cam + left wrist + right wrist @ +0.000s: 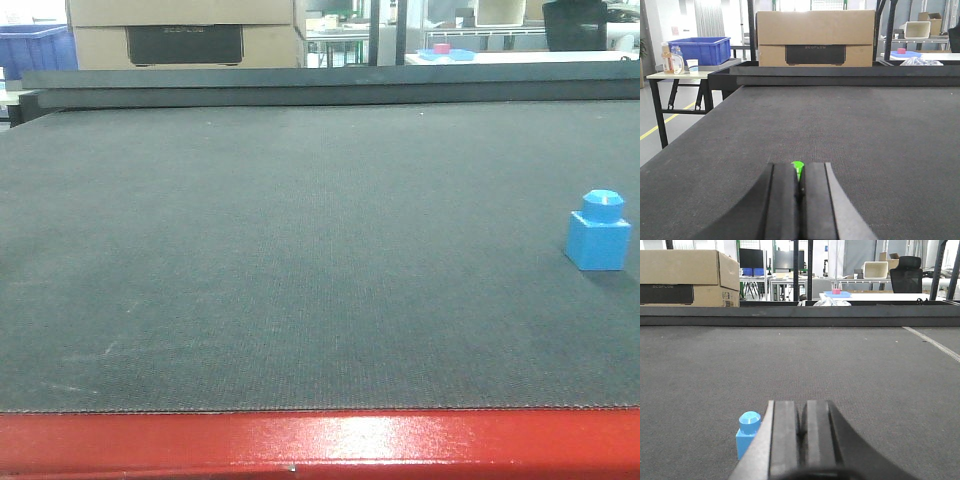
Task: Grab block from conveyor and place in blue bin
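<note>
wide conveyor (300,250), block (598,235) at its right, cardboard box (185,30) and blue bin (35,50) beyond

The left arm (785,210) and right arm (790,450) each reach forward low, jaws pressed together.

Only one readable mark: faint grey lettering, approx. "ECOFLOW", on the dark panel (815,54) set low in the front face of the cardboard box (815,27); right wrist view shows it best; same word v. faint on that panel in front-facing and left wrist views, barely legible there; small marks low on box's side face in right wrist view too small to read; labels on bottles (668,59) left of box also unreadable
</note>
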You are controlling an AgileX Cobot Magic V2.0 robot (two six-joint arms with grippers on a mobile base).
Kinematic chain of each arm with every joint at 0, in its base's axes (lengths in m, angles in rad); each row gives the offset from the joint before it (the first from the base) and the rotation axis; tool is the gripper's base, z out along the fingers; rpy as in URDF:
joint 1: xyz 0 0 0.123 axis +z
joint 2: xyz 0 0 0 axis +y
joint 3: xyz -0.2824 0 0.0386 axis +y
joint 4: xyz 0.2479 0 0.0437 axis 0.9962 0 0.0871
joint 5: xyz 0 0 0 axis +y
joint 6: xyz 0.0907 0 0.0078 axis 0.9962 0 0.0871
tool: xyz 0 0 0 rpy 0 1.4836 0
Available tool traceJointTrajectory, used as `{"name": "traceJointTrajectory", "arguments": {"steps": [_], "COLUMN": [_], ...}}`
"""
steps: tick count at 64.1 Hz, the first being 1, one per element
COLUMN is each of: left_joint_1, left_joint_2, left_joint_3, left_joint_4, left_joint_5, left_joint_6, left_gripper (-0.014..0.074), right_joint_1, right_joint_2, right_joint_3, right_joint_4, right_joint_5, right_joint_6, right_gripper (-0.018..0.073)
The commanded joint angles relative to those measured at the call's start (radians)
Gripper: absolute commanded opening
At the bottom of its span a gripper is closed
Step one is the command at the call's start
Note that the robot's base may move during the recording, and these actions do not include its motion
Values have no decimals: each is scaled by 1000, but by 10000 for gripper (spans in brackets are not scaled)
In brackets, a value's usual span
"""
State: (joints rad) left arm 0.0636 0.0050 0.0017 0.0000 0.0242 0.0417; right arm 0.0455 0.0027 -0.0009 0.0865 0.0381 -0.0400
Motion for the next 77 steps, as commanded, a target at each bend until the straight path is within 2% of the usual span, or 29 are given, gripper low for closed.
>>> {"name": "traceJointTrajectory", "arguments": {"steps": [1,32,40,53,61,66,69,77], "left_joint_1": [1,1,1,1,1,1,1,1], "left_joint_2": [-5,-5,-5,-5,-5,-5,-5,-2], "left_joint_3": [-2,-2,-2,-2,-2,-10,-52,-251], "left_joint_4": [0,0,0,-15,-79,-87,-87,-87], "left_joint_5": [-13,-18,-69,-74,-159,-216,-204,-14], "left_joint_6": [-5,-5,-5,-5,-5,-5,-5,-5], "left_gripper": [-111,-111,-111,-111,-111,-111,-111,-111], "right_joint_1": [-4,-4,-4,-4,-4,-4,-2,-2], "right_joint_2": [-3,-3,-3,-3,-3,-3,-3,-3], "right_joint_3": [1,1,1,1,1,-43,-101,-288], "right_joint_4": [2,2,2,2,4,7,7,7], "right_joint_5": [-24,-24,-24,-33,-168,-163,-128,31], "right_joint_6": [-5,-5,-5,-5,-5,-5,-5,-5], "right_gripper": [-163,-163,-163,-163,-163,-163,-163,-163]}}
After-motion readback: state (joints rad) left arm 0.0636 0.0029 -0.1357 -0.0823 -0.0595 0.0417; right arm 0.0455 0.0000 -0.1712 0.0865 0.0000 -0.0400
